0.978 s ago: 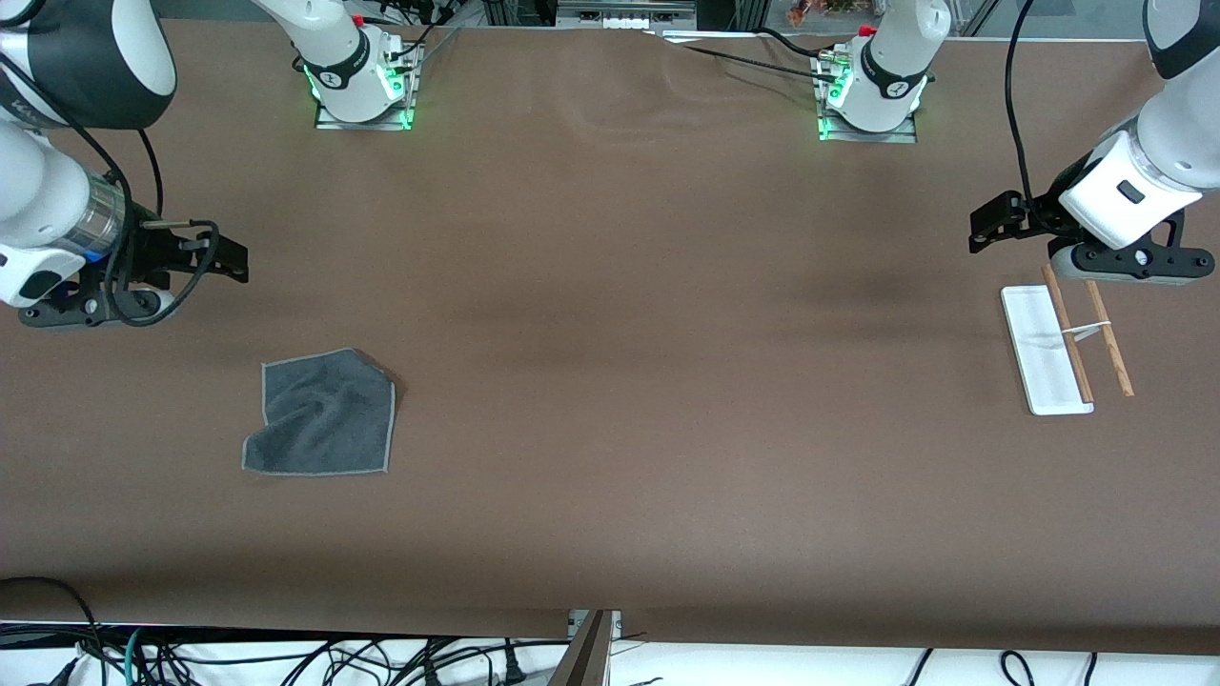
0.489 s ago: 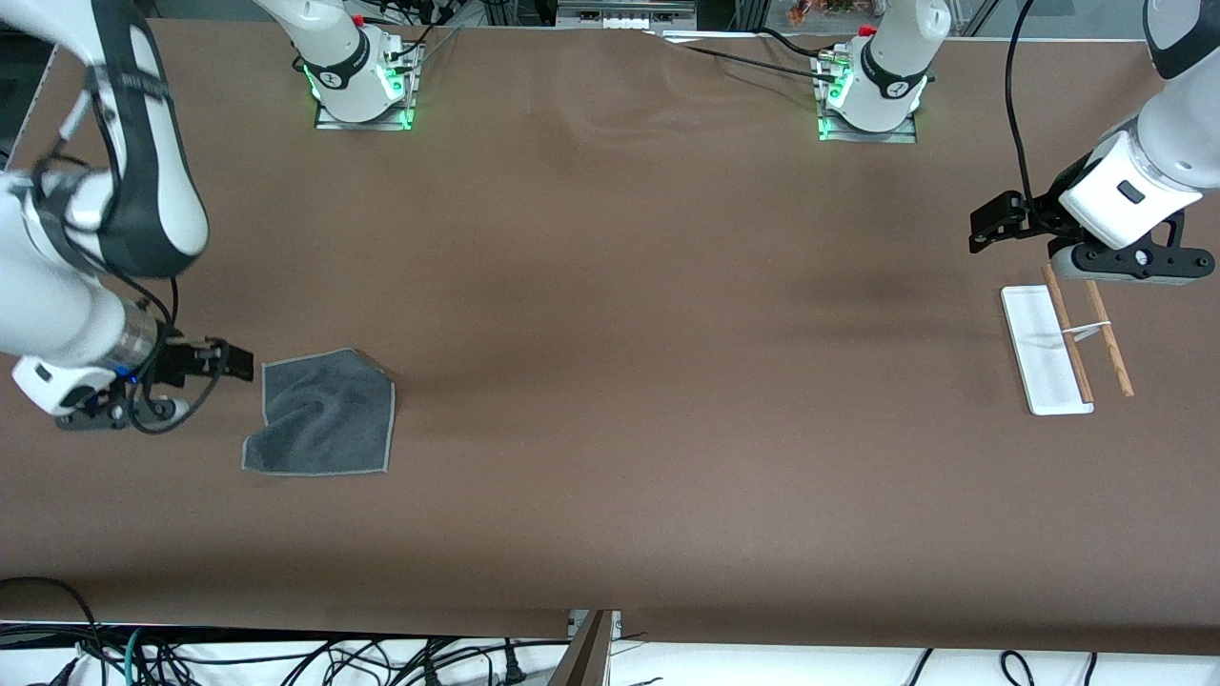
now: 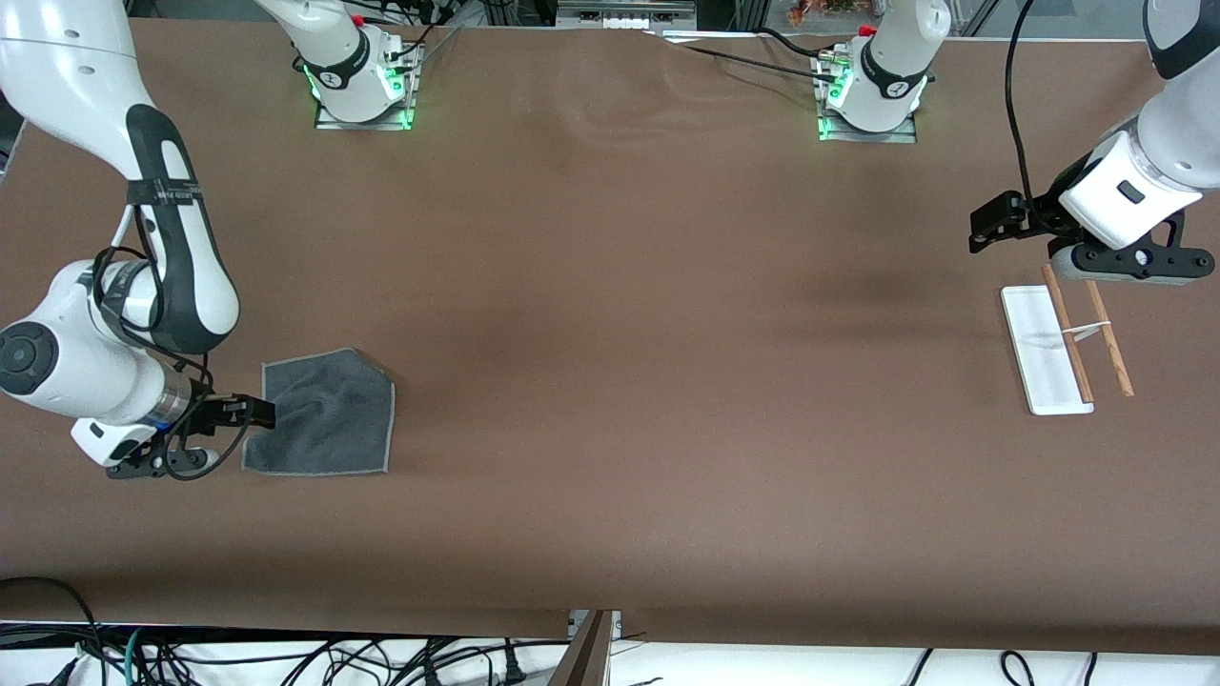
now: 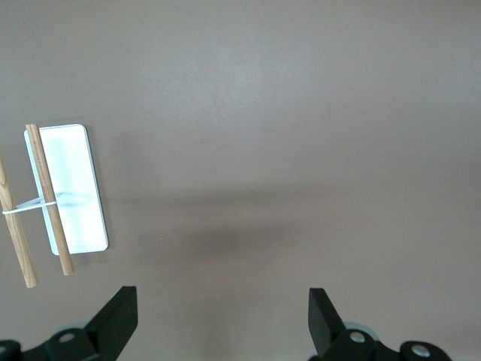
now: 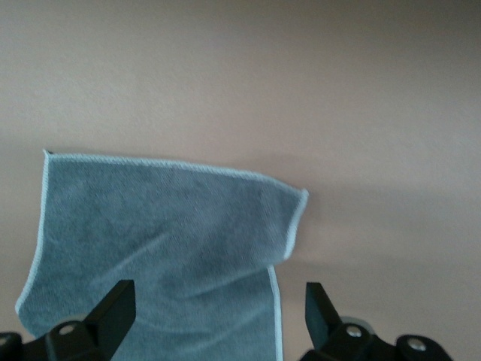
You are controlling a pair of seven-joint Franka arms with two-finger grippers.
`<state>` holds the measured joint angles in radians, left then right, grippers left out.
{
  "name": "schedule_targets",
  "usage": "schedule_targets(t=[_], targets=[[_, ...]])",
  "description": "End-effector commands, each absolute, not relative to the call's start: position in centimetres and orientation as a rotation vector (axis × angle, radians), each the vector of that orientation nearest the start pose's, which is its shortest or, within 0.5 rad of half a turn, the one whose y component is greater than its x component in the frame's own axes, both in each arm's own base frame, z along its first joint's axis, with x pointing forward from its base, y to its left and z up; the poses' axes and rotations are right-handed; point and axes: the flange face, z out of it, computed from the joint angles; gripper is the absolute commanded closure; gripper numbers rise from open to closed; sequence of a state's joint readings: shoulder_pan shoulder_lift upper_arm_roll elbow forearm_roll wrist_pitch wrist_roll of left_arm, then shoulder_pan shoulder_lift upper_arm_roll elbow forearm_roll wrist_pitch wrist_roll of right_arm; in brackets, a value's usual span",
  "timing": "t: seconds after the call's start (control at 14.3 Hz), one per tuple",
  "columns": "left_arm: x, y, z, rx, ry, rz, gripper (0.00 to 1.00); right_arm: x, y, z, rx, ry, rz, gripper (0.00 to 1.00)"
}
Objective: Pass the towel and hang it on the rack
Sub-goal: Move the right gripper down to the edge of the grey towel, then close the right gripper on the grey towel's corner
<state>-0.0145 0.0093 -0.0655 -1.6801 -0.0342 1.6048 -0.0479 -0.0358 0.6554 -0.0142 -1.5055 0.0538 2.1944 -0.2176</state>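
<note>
Front view shows the right gripper low at the towel's edge toward the right arm's end of the table, jaws spread wide and holding nothing. In the right wrist view its fingers straddle the cloth's border. The towel lies flat and rumpled, roughly square, one corner folded over. Well apart, at the left arm's end, the left gripper waits over bare table near the rack, jaws likewise wide and empty. The rack's white base and two wooden rods run lengthwise toward the front camera.
</note>
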Motion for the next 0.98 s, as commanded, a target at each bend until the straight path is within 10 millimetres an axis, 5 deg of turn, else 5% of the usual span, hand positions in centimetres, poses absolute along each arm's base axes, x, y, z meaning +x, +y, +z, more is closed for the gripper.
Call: schedule_targets(t=[0.0,0.28,0.91], targets=[[55.0,-4.6,57.3,-3.153,0.056,0.140,0.00,72.7,-4.8,27.3,-3.066,-0.233,-0.108,0.00],[55.0,-4.6,57.3,-3.152,0.053,0.142,0.00,74.3,-6.9,24.9,-3.058,-0.252,-0.186,0.00],[55.0,-4.6,57.3,-3.152,0.056,0.142,0.00,73.6,-8.5,21.9,-2.997,-0.238,-0.153,0.01]])
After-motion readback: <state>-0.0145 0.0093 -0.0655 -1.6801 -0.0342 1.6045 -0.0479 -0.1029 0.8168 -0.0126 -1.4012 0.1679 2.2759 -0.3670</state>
